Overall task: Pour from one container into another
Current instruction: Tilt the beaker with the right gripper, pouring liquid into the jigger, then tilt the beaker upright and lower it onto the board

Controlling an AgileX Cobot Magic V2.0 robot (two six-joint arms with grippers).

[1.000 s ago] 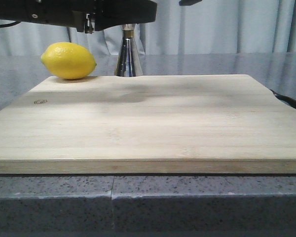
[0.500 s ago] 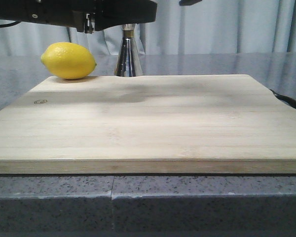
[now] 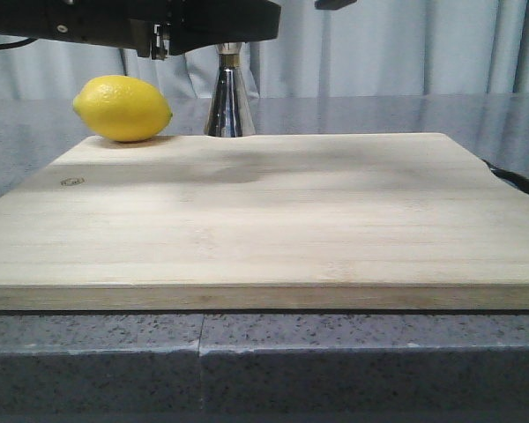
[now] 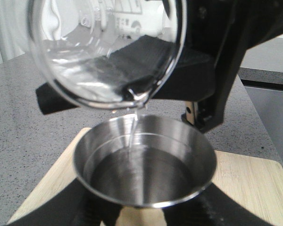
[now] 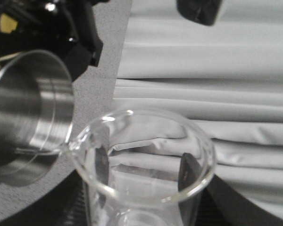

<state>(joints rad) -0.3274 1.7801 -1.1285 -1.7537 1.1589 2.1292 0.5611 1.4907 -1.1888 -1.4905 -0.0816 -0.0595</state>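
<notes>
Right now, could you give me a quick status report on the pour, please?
Left tool shut on jigger. Right tool shut on beaker, tipped lip-down over the jigger's mouth. Thin clear stream running in. Nothing in the way.

Kitchen-like setup: cutting board (image 3: 264, 211), lemon (image 3: 122, 107), granite counter (image 3: 264, 361)

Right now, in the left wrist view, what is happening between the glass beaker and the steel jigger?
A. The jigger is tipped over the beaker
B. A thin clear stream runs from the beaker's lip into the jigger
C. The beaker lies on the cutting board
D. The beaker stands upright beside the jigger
B: the tilted glass beaker sends a thin clear stream from its lip down into the open cup of the steel jigger.
</notes>
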